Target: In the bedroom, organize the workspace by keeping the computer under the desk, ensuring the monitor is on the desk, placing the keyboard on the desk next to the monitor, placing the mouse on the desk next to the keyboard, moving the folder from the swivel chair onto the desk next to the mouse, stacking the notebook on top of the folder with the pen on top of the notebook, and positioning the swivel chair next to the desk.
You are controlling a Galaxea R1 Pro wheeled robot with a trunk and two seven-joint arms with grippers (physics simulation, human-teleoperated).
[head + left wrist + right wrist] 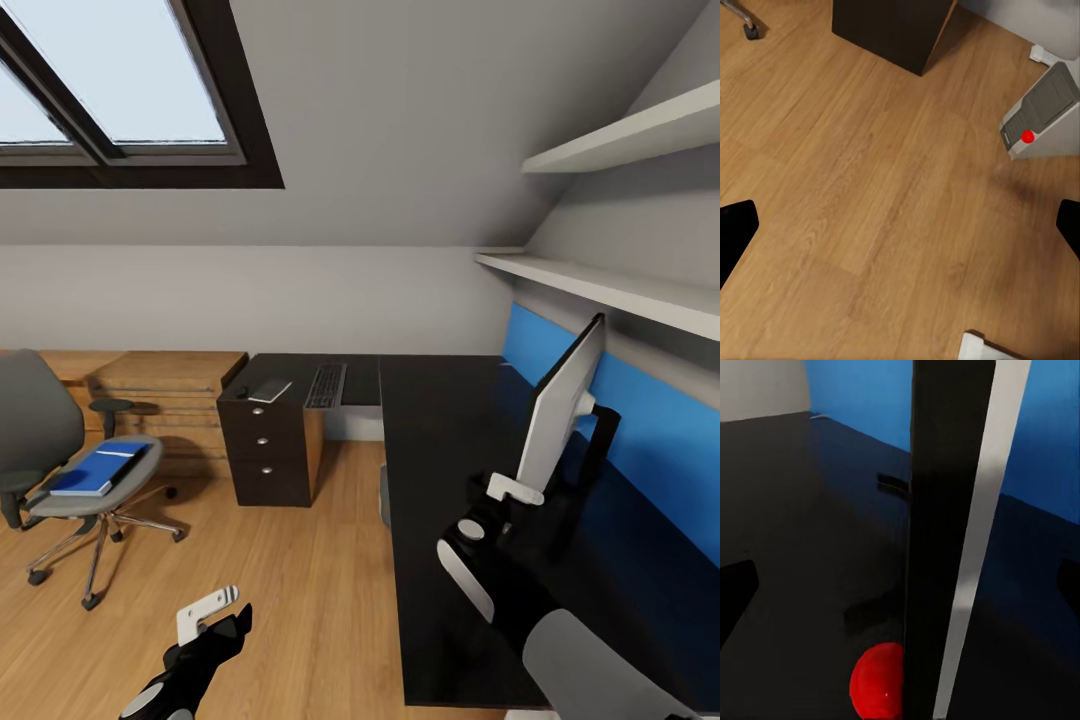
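Note:
The monitor (562,412) stands edge-on on the black desk (440,470), white back toward me. My right gripper (508,494) is open at its lower corner. In the right wrist view the monitor (945,540) and its red dot rise between the spread fingers (735,596). The keyboard (326,385) and the grey notebook (270,390) lie on the desk's far wing. The blue folder (100,468) rests on the swivel chair (60,470) at the left. The computer (1042,116) stands on the floor under the desk. My left gripper (215,612) hangs open above the floor.
A black three-drawer unit (265,450) holds up the desk's far wing. Beside it a light wooden dresser (165,395) stands against the wall. Two white shelves (620,290) run above the blue back panel. A white desk leg (982,349) is near the left gripper.

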